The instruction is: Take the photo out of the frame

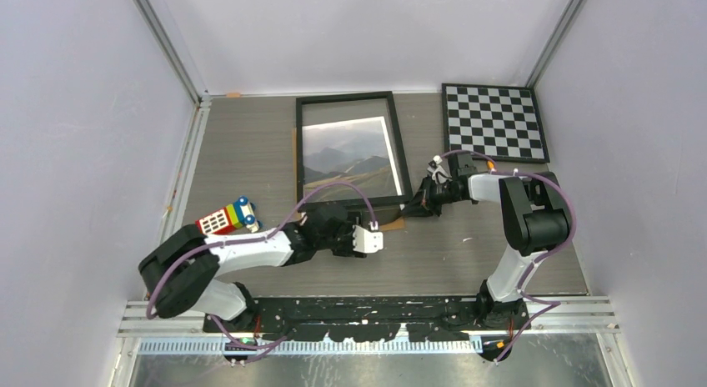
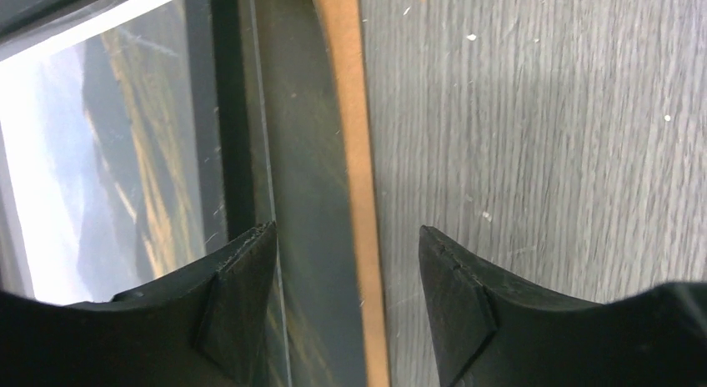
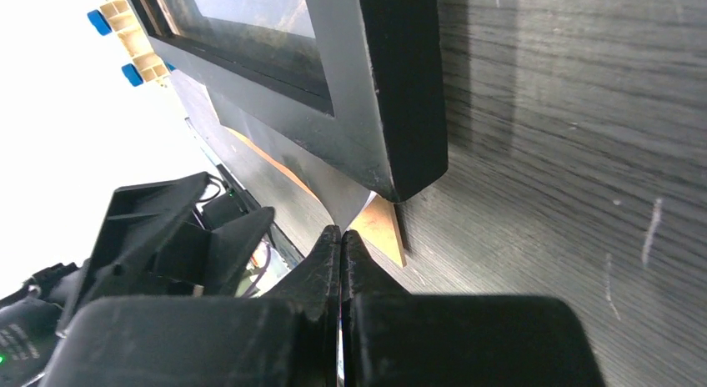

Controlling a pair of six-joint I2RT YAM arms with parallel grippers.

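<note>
Black-rimmed frame (image 1: 400,145) laid flat on the grey desk (image 1: 250,145), with the photo (image 1: 346,158) seen inside it.

The frame is placed at the far middle of the desk, just beside the checkered board (image 1: 493,122), and the mountain print is seen within its lower part. The right pincer (image 3: 340,233) is positioned at the frame's near right corner with its jaws pressed fully together. Its tips are met at the point of a pale sheet (image 3: 342,199) that juts from under that corner, beside a brown board (image 3: 379,228); whether the sheet is pinched cannot be told. The left pincer (image 2: 346,237) is positioned at the frame's near edge, jaws well apart and nothing gripped, with the brown board's edge and a glossy strip (image 2: 304,195) seen between them. A coloured toy block (image 1: 227,218) is noted beside the left arm.
</note>
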